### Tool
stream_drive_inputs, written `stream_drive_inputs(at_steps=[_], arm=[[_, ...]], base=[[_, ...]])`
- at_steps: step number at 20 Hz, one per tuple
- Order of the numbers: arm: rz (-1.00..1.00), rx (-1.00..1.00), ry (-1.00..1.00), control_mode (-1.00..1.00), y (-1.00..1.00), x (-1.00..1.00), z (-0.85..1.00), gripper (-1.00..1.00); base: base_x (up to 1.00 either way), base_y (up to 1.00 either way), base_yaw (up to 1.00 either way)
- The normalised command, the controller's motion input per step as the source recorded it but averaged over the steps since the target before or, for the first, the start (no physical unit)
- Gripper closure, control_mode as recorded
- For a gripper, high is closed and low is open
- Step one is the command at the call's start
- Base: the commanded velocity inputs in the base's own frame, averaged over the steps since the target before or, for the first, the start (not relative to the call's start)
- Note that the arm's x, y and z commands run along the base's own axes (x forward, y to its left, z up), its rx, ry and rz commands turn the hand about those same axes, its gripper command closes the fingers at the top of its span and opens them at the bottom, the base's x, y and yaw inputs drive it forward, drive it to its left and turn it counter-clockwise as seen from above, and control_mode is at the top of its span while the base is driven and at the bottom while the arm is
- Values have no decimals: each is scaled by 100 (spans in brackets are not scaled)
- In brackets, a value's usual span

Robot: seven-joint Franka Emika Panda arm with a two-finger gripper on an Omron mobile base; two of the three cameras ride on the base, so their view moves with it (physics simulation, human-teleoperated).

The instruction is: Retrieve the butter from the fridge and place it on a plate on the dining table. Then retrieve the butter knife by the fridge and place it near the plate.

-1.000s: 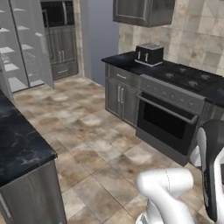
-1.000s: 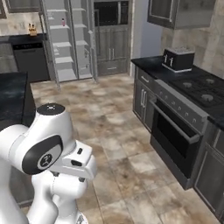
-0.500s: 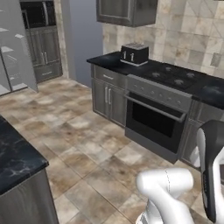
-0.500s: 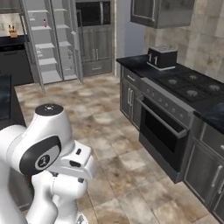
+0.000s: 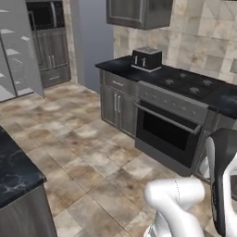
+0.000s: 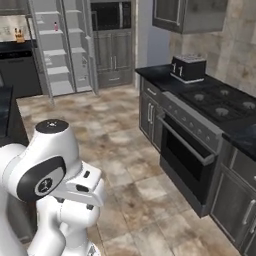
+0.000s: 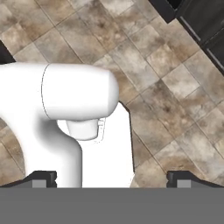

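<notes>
The fridge (image 6: 60, 50) stands open at the far end of the kitchen, its pale shelves showing; it also sits at the left edge (image 5: 14, 60) of the left base view. A corner of the dining table (image 5: 16, 171), black marble on a grey base, lies at the lower left. My gripper (image 7: 111, 178) is open, its fingertips (image 7: 43, 177) wide apart with nothing between them, pointing down at the tiled floor. The butter, the plate and the butter knife are out of view.
A black counter with a toaster (image 5: 146, 58) (image 6: 187, 67) and a cooktop runs along the right, with an oven (image 5: 166, 134) (image 6: 187, 150) below it. A built-in wall oven (image 6: 112, 17) stands beside the fridge. Tiled floor (image 5: 88, 139) lies open between table and counter.
The whole scene has slid left in both base views, so the base has moved. The gripper stays open.
</notes>
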Motion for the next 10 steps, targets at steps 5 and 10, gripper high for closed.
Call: stream_drive_inputs(at_steps=[5, 10], arm=[[0, 0, 0, 100, 0, 0, 0, -100], [0, 0, 0, 100, 0, 0, 0, -100]], base=[[70, -7, 34], [55, -23, 51]])
